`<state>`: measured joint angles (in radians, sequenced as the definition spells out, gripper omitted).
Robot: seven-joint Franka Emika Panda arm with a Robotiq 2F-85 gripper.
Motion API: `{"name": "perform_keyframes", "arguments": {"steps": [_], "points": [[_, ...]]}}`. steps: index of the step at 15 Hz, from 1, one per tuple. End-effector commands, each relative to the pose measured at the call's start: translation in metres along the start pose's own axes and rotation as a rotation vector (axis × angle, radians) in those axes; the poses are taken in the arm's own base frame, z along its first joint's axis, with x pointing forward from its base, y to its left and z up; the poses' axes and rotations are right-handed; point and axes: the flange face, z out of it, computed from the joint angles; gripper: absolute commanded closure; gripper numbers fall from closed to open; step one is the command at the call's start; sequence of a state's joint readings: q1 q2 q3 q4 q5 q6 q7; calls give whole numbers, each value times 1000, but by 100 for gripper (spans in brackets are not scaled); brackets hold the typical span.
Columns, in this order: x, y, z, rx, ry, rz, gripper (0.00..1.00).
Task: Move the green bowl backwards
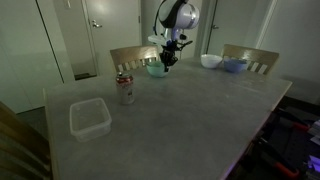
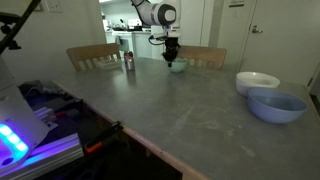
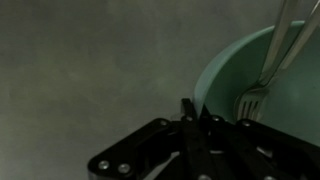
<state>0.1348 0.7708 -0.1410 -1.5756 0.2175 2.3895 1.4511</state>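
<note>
The green bowl (image 1: 155,69) stands at the far side of the grey table, near a chair back. It also shows in an exterior view (image 2: 179,67). In the wrist view the green bowl (image 3: 232,75) fills the right side, with a metal fork (image 3: 262,85) leaning inside it. My gripper (image 1: 166,60) comes down onto the bowl from above, as both exterior views show (image 2: 172,59). In the wrist view its fingers (image 3: 192,110) are close together, pinching the bowl's near rim.
A soda can (image 1: 125,90) stands near the bowl and also shows in an exterior view (image 2: 128,62). A clear plastic container (image 1: 89,117) lies nearer the front. A white bowl (image 2: 258,82) and a blue bowl (image 2: 276,104) sit at one end. Wooden chairs (image 1: 132,56) line the far edge.
</note>
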Motion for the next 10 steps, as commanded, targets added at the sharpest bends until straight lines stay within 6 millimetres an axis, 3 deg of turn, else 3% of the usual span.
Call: {"name": "perform_keyframes", "arguments": {"steps": [1,2,4,10], "points": [[1,1,17,-37,4,25,98],[1,1,13,-25,15,18,70],[1,3,6,-20,40,-8,63],[0,12,-7,-59,83,-87,20]]}}
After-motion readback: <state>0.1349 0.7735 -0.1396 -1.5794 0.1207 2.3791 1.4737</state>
